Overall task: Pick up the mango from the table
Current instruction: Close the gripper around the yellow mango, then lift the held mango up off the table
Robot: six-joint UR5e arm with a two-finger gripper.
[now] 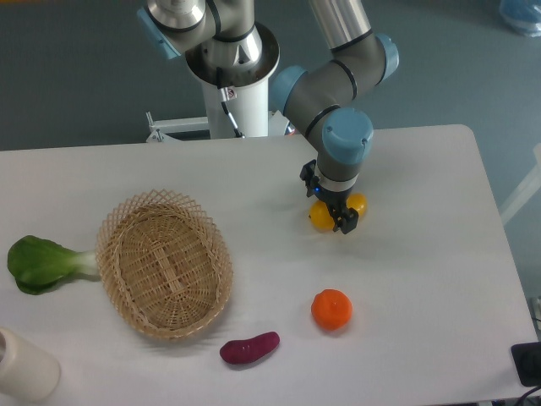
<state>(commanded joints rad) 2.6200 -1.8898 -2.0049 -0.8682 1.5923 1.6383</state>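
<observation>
On my feed the white table (423, 279) fills the view. Nearest me lie an eggplant (249, 347) and a tangerine (331, 309), with a basket (164, 262) to the left. Farther back, my gripper (333, 211) has its fingers closed around the mango (336, 211).

Dark grey-teal floor (76, 76) behind the work surface, even diffuse light, no hard shadows. White metal frame base (177, 127) at back edge. Pale blue object (520, 15) top right, possibly a container, cropped.
</observation>
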